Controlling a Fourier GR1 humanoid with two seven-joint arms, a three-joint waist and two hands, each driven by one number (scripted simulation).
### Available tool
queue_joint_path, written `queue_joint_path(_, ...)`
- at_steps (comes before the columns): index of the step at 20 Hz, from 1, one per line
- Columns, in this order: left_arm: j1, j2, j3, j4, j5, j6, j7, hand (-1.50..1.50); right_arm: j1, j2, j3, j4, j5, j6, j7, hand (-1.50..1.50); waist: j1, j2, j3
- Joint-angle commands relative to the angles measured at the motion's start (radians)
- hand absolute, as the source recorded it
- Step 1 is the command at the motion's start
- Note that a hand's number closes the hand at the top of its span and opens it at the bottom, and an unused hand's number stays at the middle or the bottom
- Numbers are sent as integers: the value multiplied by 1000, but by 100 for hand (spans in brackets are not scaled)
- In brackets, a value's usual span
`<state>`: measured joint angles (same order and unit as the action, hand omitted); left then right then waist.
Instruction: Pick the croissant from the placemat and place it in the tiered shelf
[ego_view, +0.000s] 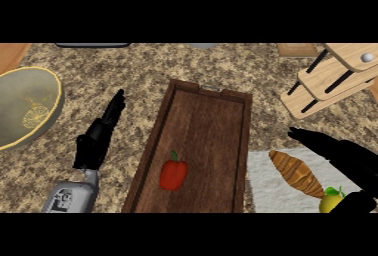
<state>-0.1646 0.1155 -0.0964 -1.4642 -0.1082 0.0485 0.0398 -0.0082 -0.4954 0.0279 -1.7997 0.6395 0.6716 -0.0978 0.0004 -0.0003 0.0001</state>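
The croissant (297, 173) lies on the placemat (263, 194) just left of the right hand (348, 160), whose fingers are spread straight, holding nothing.

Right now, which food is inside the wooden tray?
The red pepper, alone in the wooden tray. The croissant and the yellow fruit lie outside it, to its right.
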Motion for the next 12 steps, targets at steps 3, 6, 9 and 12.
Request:
queue_joint_path(3,50,-15,-6,-81,-14,-18,30,0,4,-5,-54,6,41,32,-39,-150,0,-1,0)
queue_joint_path(6,-40,19,74,21,18,-49,3,0,13,37,-22,-73,59,57,17,-150,-4,0,0)
queue_joint_path(9,-80,-12,63,111,-2,-48,-39,0,5,36,6,132,170,-87,-121,-150,-2,1,0)
queue_joint_path(12,56,-44,3,-38,-39,-20,-22,0,4,61,5,132,185,-90,-120,-150,1,0,0)
